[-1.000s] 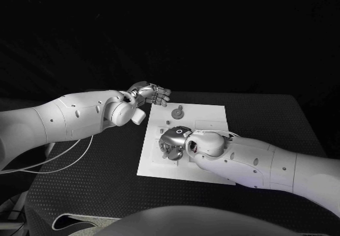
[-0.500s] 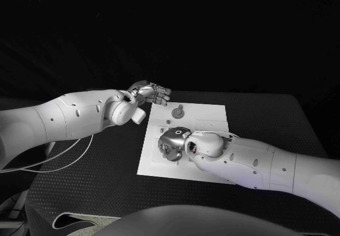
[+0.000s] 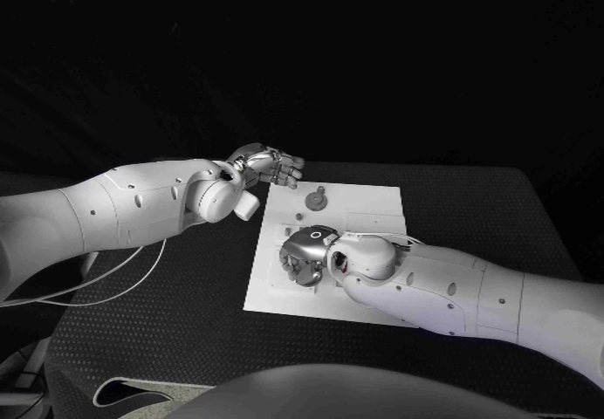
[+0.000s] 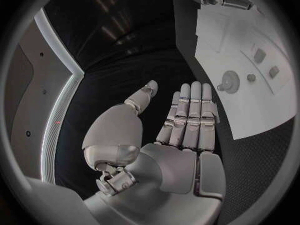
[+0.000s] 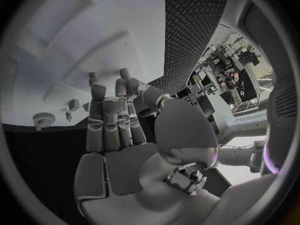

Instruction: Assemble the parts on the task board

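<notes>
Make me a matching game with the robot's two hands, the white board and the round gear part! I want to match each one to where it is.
Things:
1. left hand
2. right hand
3. task board
4. round gear part

Places:
A. lying flat on the black table
B. over the middle of the board, fingers pointing down at it
C. held over the table just off the board's far left corner, holding nothing
D. sitting on the far end of the board

Pairs: 1-C, 2-B, 3-A, 4-D

A black textured table (image 3: 188, 332) stands against darkness.
</notes>
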### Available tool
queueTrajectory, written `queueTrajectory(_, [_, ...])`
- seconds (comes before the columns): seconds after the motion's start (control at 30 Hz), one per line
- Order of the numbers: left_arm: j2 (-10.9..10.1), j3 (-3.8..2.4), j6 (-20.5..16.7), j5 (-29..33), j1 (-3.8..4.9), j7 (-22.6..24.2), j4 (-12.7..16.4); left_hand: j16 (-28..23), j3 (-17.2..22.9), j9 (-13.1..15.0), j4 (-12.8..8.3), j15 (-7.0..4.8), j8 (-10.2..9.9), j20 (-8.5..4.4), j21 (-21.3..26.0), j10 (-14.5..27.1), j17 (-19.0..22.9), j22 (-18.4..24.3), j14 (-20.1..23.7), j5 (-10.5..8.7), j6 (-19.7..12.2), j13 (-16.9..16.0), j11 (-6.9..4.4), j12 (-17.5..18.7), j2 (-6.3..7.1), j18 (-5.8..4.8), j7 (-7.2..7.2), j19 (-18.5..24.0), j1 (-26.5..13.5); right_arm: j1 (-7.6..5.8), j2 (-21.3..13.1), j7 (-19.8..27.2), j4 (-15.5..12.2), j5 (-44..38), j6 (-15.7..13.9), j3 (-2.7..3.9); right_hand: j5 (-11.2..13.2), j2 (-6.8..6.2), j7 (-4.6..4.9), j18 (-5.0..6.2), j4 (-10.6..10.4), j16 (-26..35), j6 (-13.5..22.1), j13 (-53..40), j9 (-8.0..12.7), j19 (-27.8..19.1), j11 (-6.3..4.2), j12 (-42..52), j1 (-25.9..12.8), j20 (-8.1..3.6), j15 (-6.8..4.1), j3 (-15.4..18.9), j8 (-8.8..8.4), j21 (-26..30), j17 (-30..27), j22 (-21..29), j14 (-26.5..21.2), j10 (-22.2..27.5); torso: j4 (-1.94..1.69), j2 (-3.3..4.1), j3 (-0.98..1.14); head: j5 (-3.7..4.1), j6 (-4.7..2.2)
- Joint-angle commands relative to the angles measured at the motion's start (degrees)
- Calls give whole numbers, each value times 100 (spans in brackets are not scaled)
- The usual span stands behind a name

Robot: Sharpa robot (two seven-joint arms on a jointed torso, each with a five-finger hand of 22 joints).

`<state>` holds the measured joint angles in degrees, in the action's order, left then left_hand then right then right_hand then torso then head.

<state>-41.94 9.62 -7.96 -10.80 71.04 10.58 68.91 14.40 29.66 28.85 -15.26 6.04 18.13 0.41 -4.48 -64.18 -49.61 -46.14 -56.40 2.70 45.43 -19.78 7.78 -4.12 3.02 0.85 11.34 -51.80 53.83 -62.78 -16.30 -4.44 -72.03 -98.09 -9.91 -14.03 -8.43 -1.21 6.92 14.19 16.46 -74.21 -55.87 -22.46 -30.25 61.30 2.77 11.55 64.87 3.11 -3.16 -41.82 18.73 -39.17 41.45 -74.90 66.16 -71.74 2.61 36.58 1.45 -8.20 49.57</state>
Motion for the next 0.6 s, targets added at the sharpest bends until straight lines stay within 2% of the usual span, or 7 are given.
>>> queueTrajectory(0.03, [11,-5,84,-11,6,33,7,-24,-32,-8,0,6,21,2,32,33,-10,6,-52,17,-21,7,0,-6,-34,-19,9,-1,-17,6,15,-1,-21,-73,-107,-2,-7,36,-8,81,5,22,-114,-8,-231,13,2,11,-4,-12,-35,-28,134,-33,7,-117,9,-26,-1,1,2,0,3])
queueTrajectory(0.23, [7,-4,97,-11,6,27,5,-26,-34,-9,0,6,20,2,33,35,-11,7,-52,17,-22,8,1,-5,-33,-19,10,0,-17,6,5,-17,-22,-74,-128,-2,-7,33,-9,81,7,22,-115,-12,-234,14,1,10,-2,-14,-36,-31,135,-34,9,-117,10,-27,-3,0,0,-1,0])
queueTrajectory(0.6, [17,-4,101,-11,5,26,-9,-29,-36,-9,2,6,19,2,34,36,-13,9,-52,17,-24,8,2,-5,-34,-19,11,0,-16,19,11,4,14,-74,112,-2,-6,33,-9,81,6,23,-115,-17,-238,15,1,9,-2,-14,-37,-33,134,-34,11,-117,10,-27,2,2,4,13,2])
